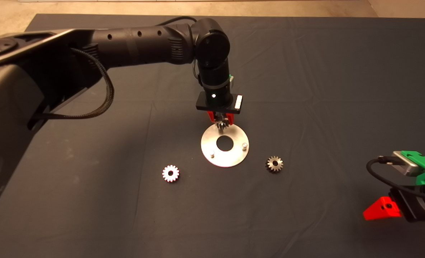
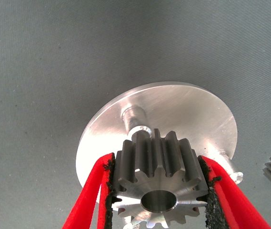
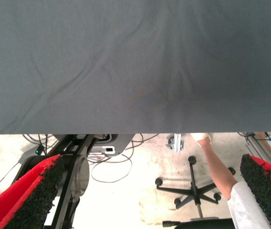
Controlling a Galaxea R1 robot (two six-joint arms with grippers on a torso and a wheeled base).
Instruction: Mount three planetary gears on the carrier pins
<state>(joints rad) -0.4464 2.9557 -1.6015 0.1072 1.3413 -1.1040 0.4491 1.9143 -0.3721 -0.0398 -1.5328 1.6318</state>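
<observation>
1. Dark cloth mat is carrying two loose small silvery-grey toothed metal gears.
2. Right gripper is idling near, fingers apart.
3. Farther, left gripper is clamping a third gear by its toothed flanks above the shiny round metal disc; it looks rigid, weighty, slippery.

Dim mat, glare on disc, maybe overexposed

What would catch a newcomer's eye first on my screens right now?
Most striking is the left gripper at mid-mat, its red fingers clamped on a planetary gear held over the far edge of the shiny disc. Two more gears lie flat on the mat, one to the disc's left, one to its right. The right gripper waits at the lower right edge.
</observation>
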